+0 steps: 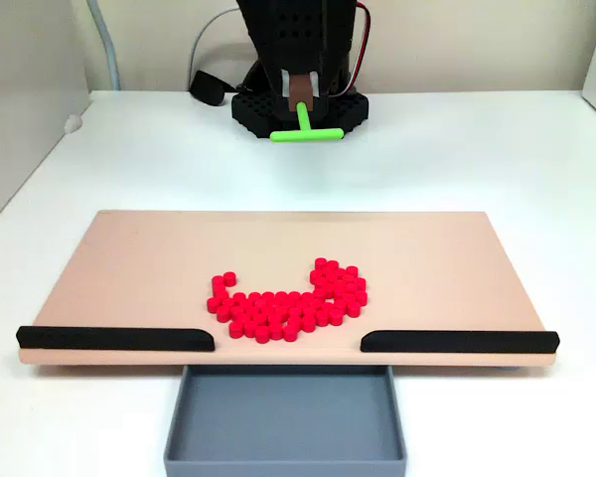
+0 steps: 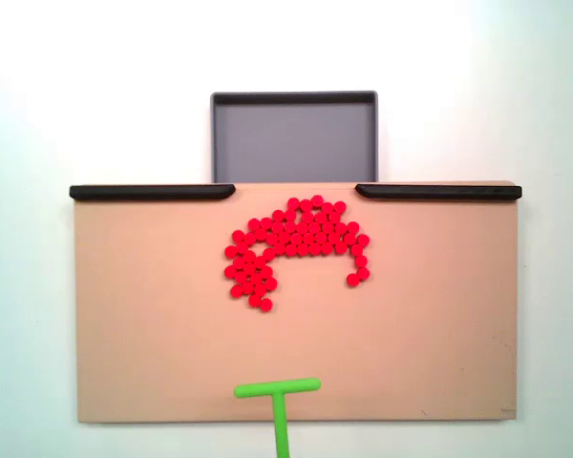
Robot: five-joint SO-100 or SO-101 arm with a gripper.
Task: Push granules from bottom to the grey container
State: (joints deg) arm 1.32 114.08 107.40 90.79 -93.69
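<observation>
The granules [image 1: 288, 303] [image 2: 296, 243] form a curved red cluster on the beige board [image 1: 129, 258] [image 2: 143, 315], near the gap between two black strips. The grey container [image 1: 286, 417] [image 2: 294, 143] sits just past that gap, against the board's edge, with nothing in it. My gripper [image 1: 300, 97] hangs at the arm's base, shut on the stem of a green T-shaped pusher [image 1: 305, 132] [image 2: 277, 387]. In a fixed view the pusher's crossbar is over the board's edge on the arm's side, well apart from the granules. How high the pusher hangs I cannot tell.
Two black strips [image 1: 114, 338] [image 1: 457, 341] [image 2: 153, 192] [image 2: 437, 192] line the board's edge on either side of the gap. The arm's black base [image 1: 298, 109] stands behind the board on a white table [image 1: 497, 159]. A grey wall panel [image 1: 20, 99] stands at left.
</observation>
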